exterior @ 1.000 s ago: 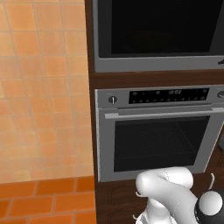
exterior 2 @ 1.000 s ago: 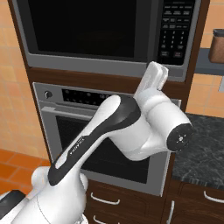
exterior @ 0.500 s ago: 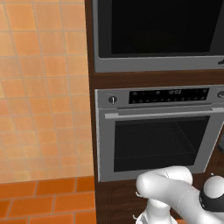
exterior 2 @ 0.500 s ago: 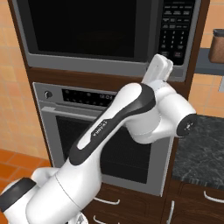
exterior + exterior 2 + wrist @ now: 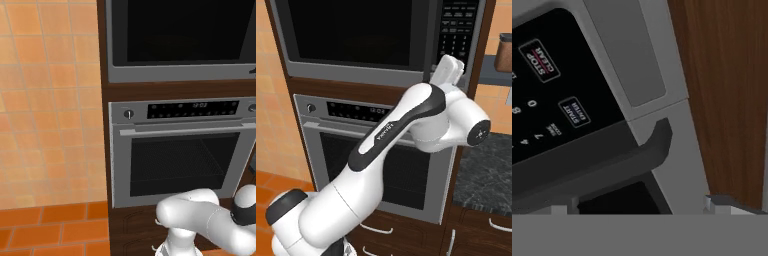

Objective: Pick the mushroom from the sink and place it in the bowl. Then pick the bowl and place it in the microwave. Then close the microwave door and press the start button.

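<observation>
Left base view: the microwave (image 5: 182, 40) sits above the oven (image 5: 180, 150), its right edge cut off. Right base view: the arm hides part of the microwave door (image 5: 356, 32). Hand view: the keypad's start button (image 5: 575, 112) sits tilted, close ahead — the claw's jaws spread wide, holding nothing.

Even, flat rendered light fills all three views, with no hard shadows and no glare. The microwave door (image 5: 356, 30) glass stays near black. Edges look soft and slightly blocky; keypad (image 5: 547, 90) lettering in the hand view is blurred.
</observation>
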